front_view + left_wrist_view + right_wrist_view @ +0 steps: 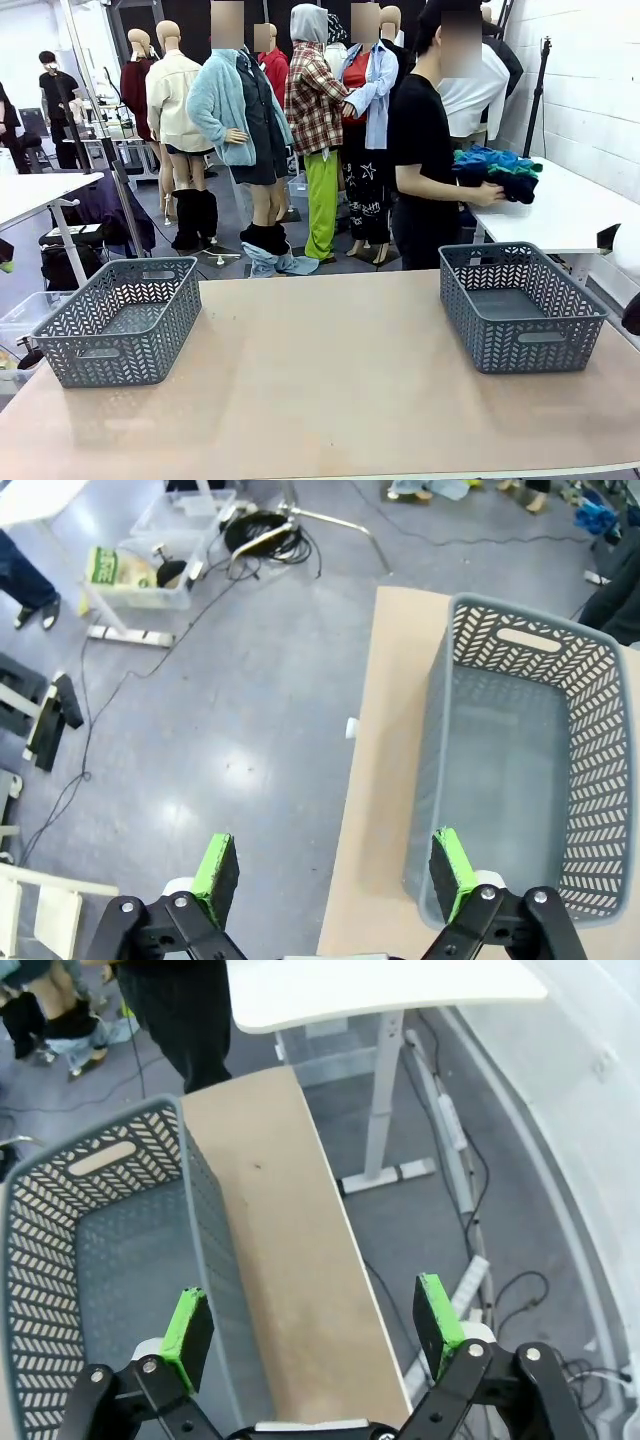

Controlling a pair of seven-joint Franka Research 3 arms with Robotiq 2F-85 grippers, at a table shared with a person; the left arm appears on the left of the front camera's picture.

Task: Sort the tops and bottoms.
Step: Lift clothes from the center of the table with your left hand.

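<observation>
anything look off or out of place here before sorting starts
Nothing spilled or damaged. The left basket and right basket stand upright and empty. Only oddity: the clothes pile is in the person's hands at the white side table, off the sorting table.

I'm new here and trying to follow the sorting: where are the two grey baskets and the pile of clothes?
left basket (pixel 115 350), front view, on its near wall.
right basket (pixel 540 345), front view, on its near wall.
pile of clothes (pixel 490 158), front view, on the blue fabric at the top.
</observation>
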